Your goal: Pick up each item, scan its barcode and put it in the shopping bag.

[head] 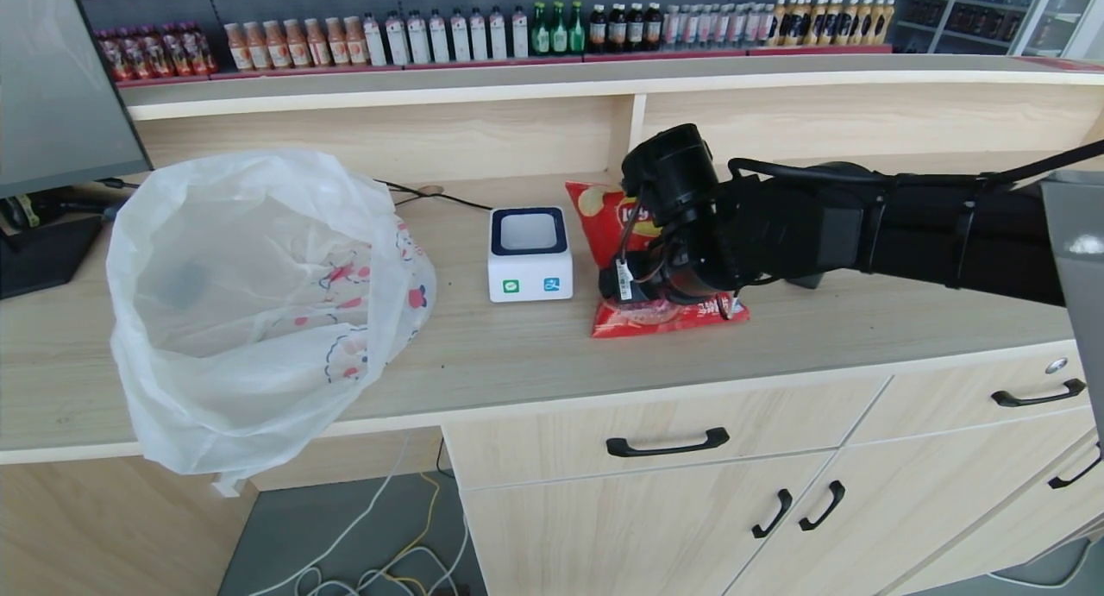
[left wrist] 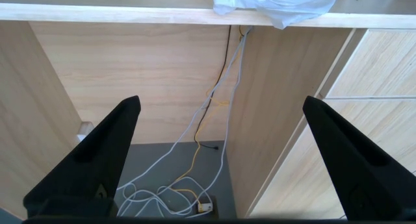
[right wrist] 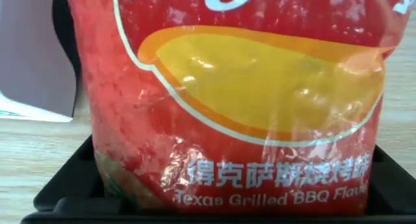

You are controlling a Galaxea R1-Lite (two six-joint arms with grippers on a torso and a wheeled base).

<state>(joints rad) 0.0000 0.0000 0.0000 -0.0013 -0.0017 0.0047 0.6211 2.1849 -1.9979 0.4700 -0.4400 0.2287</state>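
- Chip bag lies on counter, just right of scanner; right gripper sits over its near end. Shopping bag stands left of scanner.
- Left wrist: left gripper spread wide, holding nothing.
- Right wrist: fingers wide, flanking chip bag; scanner just beside.

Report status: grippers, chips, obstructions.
Left gripper open, empty, below counter. Right gripper down on chip bag, grip unconfirmed. Scanner stands between it and shopping bag.
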